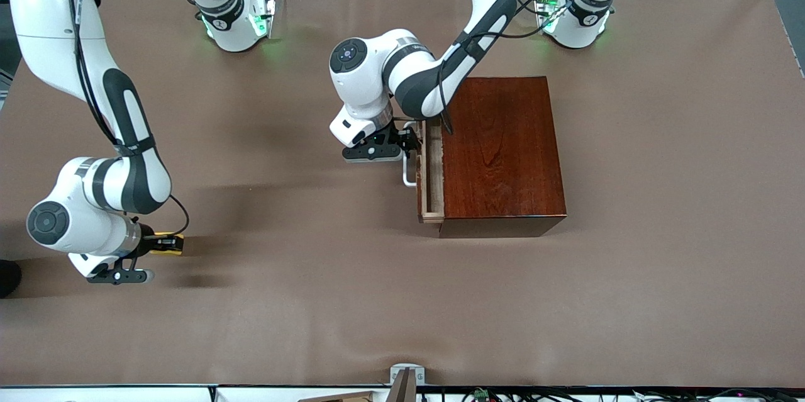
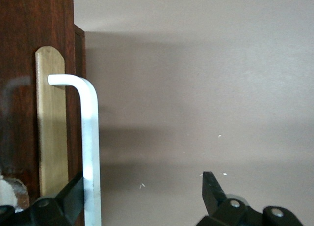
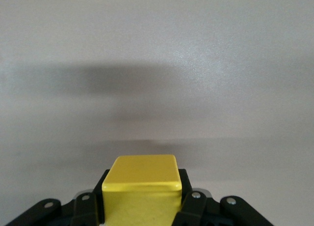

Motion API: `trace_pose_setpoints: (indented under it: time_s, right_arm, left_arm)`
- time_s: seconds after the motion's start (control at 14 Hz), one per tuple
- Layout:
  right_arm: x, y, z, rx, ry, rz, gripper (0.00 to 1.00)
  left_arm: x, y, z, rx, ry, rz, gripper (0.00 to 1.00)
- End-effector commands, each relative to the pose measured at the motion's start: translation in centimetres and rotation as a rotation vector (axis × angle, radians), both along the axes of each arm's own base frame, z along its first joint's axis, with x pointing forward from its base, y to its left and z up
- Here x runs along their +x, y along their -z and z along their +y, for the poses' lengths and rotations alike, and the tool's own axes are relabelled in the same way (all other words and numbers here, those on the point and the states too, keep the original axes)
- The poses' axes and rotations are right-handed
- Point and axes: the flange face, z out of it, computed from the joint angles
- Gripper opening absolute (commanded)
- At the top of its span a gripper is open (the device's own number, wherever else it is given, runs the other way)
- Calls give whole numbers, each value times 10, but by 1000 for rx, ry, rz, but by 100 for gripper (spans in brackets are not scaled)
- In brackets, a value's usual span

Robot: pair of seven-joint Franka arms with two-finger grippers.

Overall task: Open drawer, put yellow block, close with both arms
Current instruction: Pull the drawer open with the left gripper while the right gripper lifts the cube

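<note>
Drawer (image 1: 431, 175) sits slightly pulled out of the glossy reddish-brown wooden box (image 1: 503, 150) mid-table; it looks light and stiff, best taken by its white loop handle (image 1: 409, 172), though that smooth bar may be slippery. Left gripper (image 1: 402, 141) points nearly straight down at the drawer front, jaws spread around the handle without pinching it. Right gripper (image 1: 157, 243) hangs low over the brown table cover (image 1: 314, 301) toward the right arm's end, jaws pressed on the yellow block (image 3: 142, 184), a small rigid cube, probably light.
</note>
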Motion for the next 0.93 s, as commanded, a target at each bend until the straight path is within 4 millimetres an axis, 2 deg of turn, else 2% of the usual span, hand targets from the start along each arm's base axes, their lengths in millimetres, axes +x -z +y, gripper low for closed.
trace_pose_setpoints:
  time_s: [0.0, 0.5, 0.86]
  right_arm:
    - [-1, -33, -1, 17, -111, 23, 0]
    - [-5, -86, 4, 42, -309, 5, 0]
    - [-5, -117, 4, 44, -594, -33, 0]
  left_arm:
    - [-5, 0, -14, -67, -21, 14, 100]
    - [-18, -5, -33, -173, -64, 18, 100]
    - [-26, -8, -47, -253, -71, 23, 100]
